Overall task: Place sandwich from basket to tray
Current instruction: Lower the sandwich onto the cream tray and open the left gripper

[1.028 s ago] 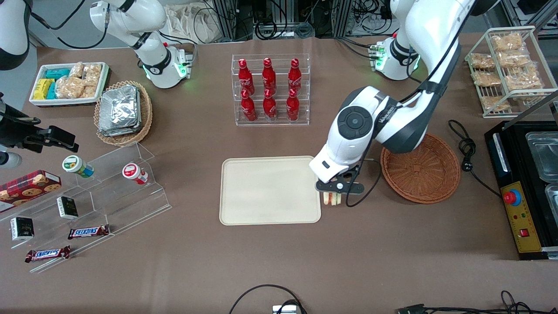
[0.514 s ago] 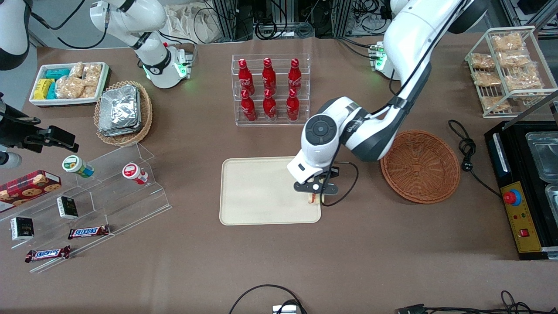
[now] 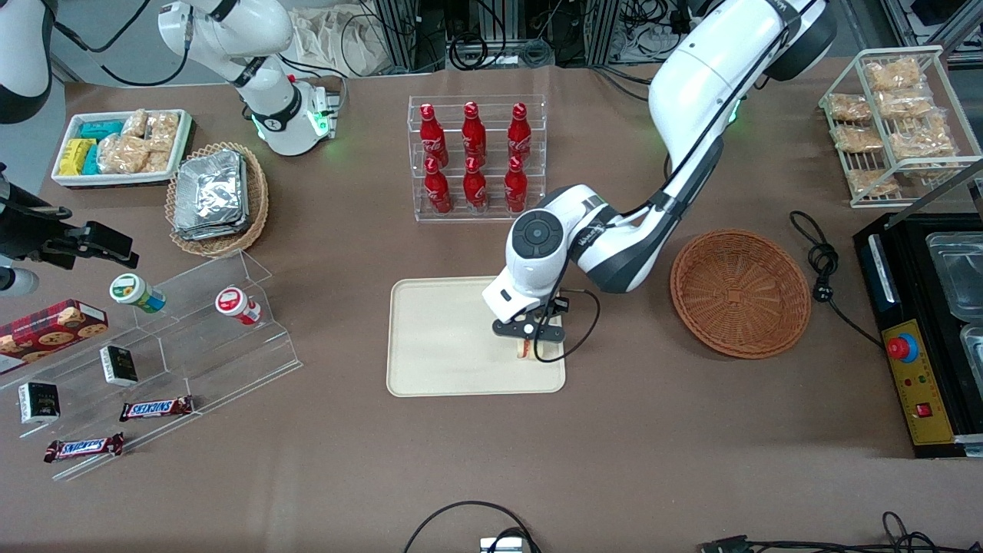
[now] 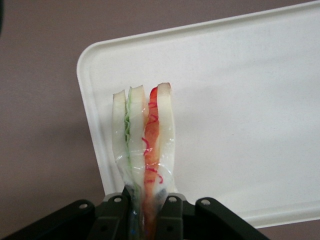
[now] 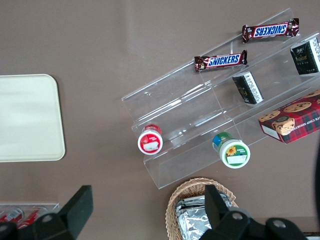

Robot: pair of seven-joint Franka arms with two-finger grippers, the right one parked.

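Note:
My left gripper point(image 3: 527, 343) hangs over the cream tray point(image 3: 445, 346), above the tray corner nearest the front camera on the basket's side. It is shut on the sandwich point(image 4: 145, 145), a wrapped wedge of white bread with green and orange-red filling, held on edge between the fingers point(image 4: 170, 217). From the front only a sliver of the sandwich point(image 3: 524, 351) shows under the gripper. The reddish-brown wicker basket point(image 3: 740, 293) stands beside the tray toward the working arm's end, with nothing in it. The tray point(image 5: 25, 117) also shows bare in the right wrist view.
A clear rack of red bottles point(image 3: 476, 157) stands farther from the camera than the tray. A tan basket of foil packs point(image 3: 216, 197), a white snack bin point(image 3: 120, 146) and acrylic steps with snacks point(image 3: 153, 346) lie toward the parked arm's end. A black machine point(image 3: 925, 330) and wire rack point(image 3: 895, 123) flank the basket.
The left arm has carried the sandwich from the table between basket and tray to above the tray's corner, moving toward the parked arm's end. The gripper stayed shut on it.

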